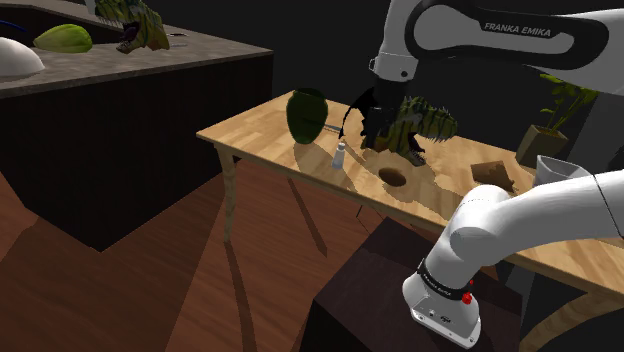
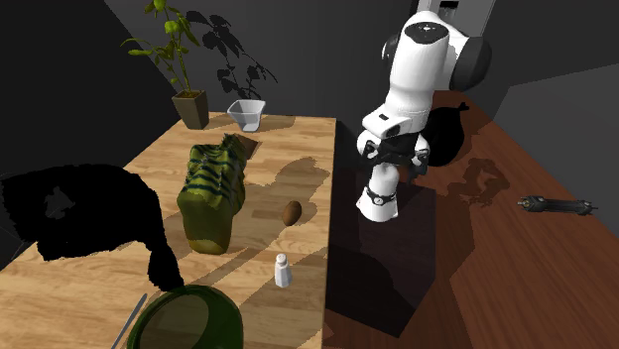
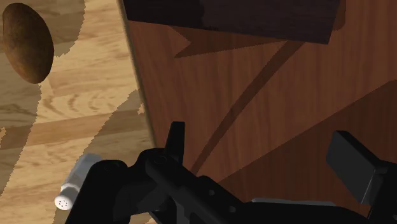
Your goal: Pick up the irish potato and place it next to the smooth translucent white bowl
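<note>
While its black fingers stood apart with nothing between them, the gripper (image 3: 264,153) hung over the edge of the table (image 3: 70,121), close above the shaker (image 3: 76,188). The wrist view therefore looked partly down on the floor (image 3: 254,83). Released and empty, it held nothing.

The potato (image 3: 28,41), a brown oval, lay on bare wood near the shaker, a little further in from the edge. It was off to one side of the fingers, not between them. A striped green thing (image 2: 208,193) lay further in from the edge than the potato. The white bowl (image 2: 245,114) stood well apart from the shaker at the far end of the table, beside a plant (image 2: 179,69). A green bowl (image 2: 188,317) stood near the shaker on the side away from the white bowl.

By the look of it, the step in hand was the approach, and the pick had not yet begun. The next move called for carrying the gripper in from the edge and away from the shaker until the open fingers straddled the potato. It would then need to come down and close across the potato's narrow width. The shaker stood close enough to be knocked. The later carry would have to clear the striped green thing.
</note>
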Controlling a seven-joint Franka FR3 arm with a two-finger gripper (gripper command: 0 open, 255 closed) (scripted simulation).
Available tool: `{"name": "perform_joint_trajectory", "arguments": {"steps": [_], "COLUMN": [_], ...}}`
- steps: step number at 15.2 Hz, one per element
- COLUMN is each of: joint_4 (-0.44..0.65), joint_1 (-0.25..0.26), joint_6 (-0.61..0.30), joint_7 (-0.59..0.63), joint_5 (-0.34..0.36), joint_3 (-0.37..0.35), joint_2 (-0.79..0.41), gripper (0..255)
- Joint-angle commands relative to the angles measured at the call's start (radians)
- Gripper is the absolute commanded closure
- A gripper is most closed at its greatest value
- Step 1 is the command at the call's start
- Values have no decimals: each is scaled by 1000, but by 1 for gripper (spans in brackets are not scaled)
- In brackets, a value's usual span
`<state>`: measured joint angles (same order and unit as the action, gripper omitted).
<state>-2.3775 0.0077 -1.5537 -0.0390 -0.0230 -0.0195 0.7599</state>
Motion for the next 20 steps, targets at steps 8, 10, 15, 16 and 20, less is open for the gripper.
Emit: {"name": "perform_joint_trajectory", "arguments": {"steps": [8, 10, 15, 16, 20], "joint_4": [-186, -229, -312, -324, -357], "joint_1": [-50, -69, -122, -133, -175], "joint_6": [-158, -209, -353, -384, -520], "joint_7": [-150, -193, -298, -318, -400], "joint_5": [127, 166, 270, 291, 372], "joint_3": [109, 145, 244, 265, 353], "joint_2": [60, 64, 39, 28, -40], "gripper": [0, 0, 0, 0, 0]}}
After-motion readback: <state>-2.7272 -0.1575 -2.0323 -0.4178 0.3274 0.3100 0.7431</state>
